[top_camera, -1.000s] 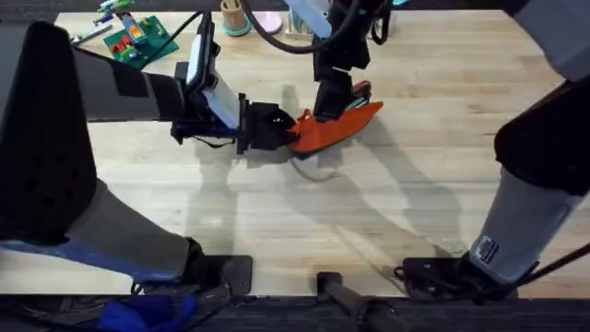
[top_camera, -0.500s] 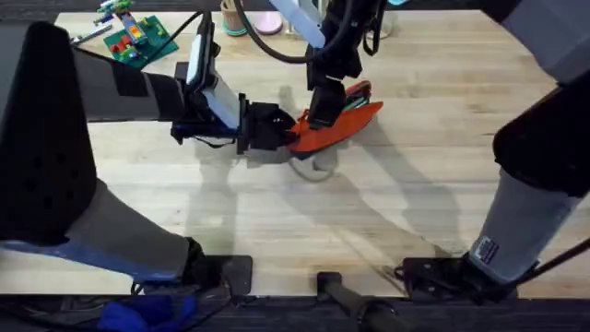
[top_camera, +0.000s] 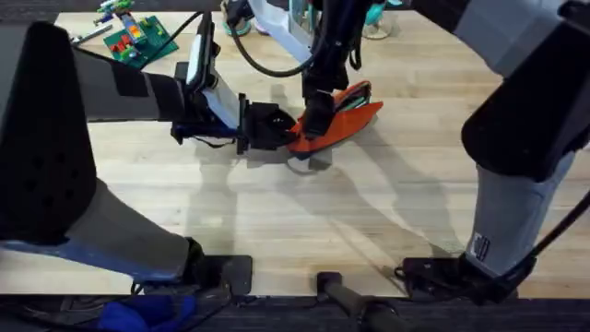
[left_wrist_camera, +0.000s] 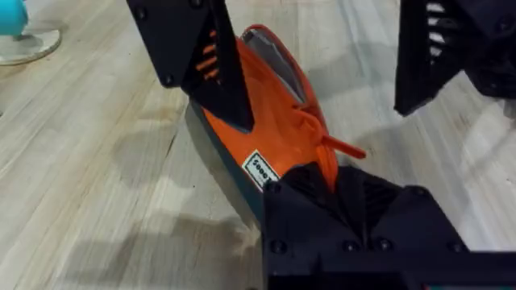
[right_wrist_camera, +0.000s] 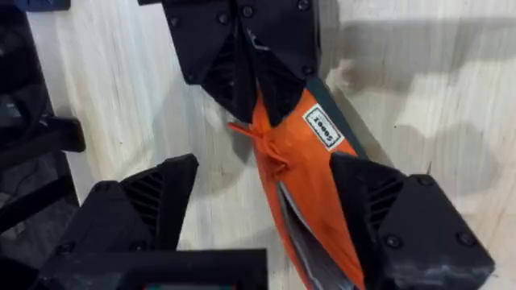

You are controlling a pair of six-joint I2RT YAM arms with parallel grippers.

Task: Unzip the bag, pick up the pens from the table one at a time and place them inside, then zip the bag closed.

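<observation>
The orange bag [top_camera: 343,123] lies tilted on the table [top_camera: 415,184], its mouth partly open and grey lining showing [right_wrist_camera: 297,229]. My left gripper [top_camera: 282,129] is shut on the bag's left end, just beside the white label [left_wrist_camera: 260,170]. The orange zipper pull [right_wrist_camera: 266,147] sits near that end. My right gripper [top_camera: 312,118] hangs open over the bag, one finger on each side [right_wrist_camera: 137,209], [right_wrist_camera: 403,221]. The bag rests against one of them. A pen lies at the far left, beside the green board.
A green board with coloured pieces [top_camera: 138,39] lies at the far left corner. A cup of sticks [top_camera: 233,17] and a teal-topped object [top_camera: 373,17] stand along the far edge. Bare wood stretches in front of and to the right of the bag.
The right gripper has lowered toward the bag, and its arm has swung left. The left gripper and the bag have stayed put.
</observation>
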